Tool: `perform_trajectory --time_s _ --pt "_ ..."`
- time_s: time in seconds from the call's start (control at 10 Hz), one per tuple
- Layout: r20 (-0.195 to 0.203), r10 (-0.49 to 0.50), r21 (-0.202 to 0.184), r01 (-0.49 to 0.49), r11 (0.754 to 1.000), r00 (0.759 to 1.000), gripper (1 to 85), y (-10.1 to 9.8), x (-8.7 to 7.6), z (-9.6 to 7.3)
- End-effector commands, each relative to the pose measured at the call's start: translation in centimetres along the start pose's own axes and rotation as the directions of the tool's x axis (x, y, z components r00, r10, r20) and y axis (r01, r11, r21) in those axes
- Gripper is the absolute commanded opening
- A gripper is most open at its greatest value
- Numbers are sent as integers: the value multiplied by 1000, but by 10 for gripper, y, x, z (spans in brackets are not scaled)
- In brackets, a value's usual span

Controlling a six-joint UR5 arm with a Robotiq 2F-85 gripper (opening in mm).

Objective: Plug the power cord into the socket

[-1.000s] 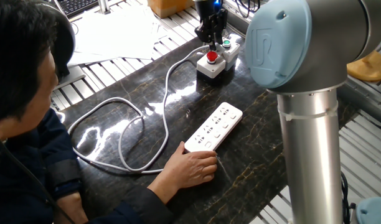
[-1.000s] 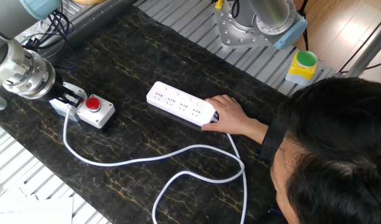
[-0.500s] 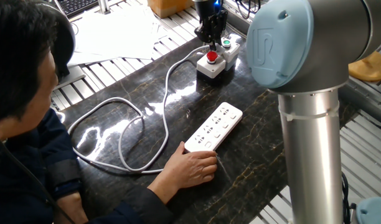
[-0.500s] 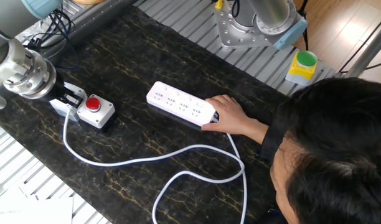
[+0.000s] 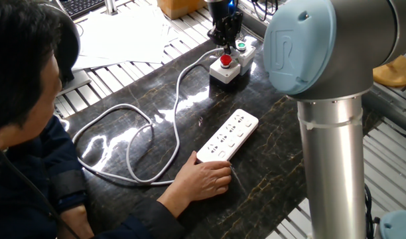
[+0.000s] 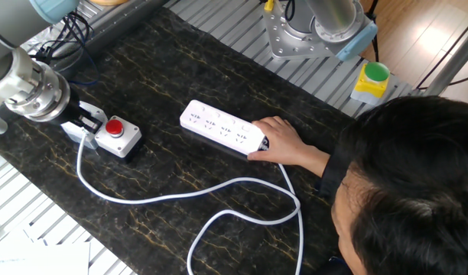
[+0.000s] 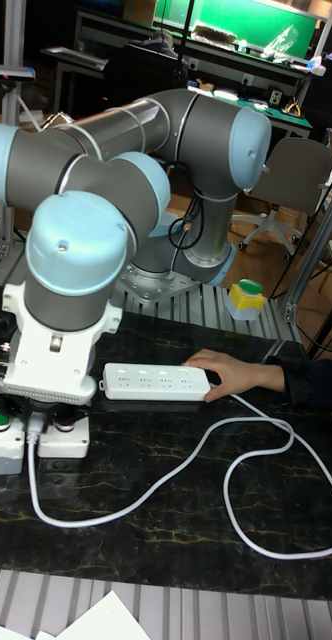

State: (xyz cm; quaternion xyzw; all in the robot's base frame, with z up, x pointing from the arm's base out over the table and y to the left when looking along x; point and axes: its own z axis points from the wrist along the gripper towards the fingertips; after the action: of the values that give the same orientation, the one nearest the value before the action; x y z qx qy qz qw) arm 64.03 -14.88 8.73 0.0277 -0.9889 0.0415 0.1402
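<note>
At your far left, the gripper (image 6: 87, 122) points down at the bench (image 6: 180, 84), jaws closed on the plug end of the power cord (image 6: 165, 197) beside the grey button box (image 6: 115, 136). The cord loops rightward across the dark surface. Mid-bench lies the socket (image 6: 222, 130), flat; a person's hand (image 6: 284, 143) rests on its right end.

One flat white oblong power strip (image 6: 222, 129) lies on the dark marbled table (image 6: 219, 61), with one long thin white cable (image 6: 180, 197). Two small grey button boxes (image 7: 62, 435) stand there, and one person's hand (image 6: 284, 143).
</note>
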Motion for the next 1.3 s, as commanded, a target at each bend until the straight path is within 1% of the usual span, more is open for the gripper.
perform_trajectory --time_s 0.0,0.2,0.3,0.4,0.5,0.6,0.7,0.8,0.9,1.0,1.1,1.2 --pt "0 25 0 -25 1000 1000 17 4 -2 -10" --pt "-21 -15 3 15 1000 1000 17 0 2 -24" --pt "-24 -39 29 40 999 999 17 -5 3 -35" --pt "-4 -67 71 67 995 998 17 -8 -2 -51" --pt "46 -65 52 62 997 997 17 12 -11 -70" --pt "126 -69 18 67 998 990 17 35 -27 -87" --pt "191 -73 -36 81 996 979 17 62 -37 -100" --pt "225 -51 -122 80 989 973 17 94 -39 -110" --pt "232 -21 -183 64 981 973 17 117 -35 -115" --pt "246 -18 -190 67 979 969 17 126 -34 -115" --pt "261 -43 -181 93 979 964 17 127 -31 -113" --pt "269 -33 -213 93 973 962 17 138 -26 -114"
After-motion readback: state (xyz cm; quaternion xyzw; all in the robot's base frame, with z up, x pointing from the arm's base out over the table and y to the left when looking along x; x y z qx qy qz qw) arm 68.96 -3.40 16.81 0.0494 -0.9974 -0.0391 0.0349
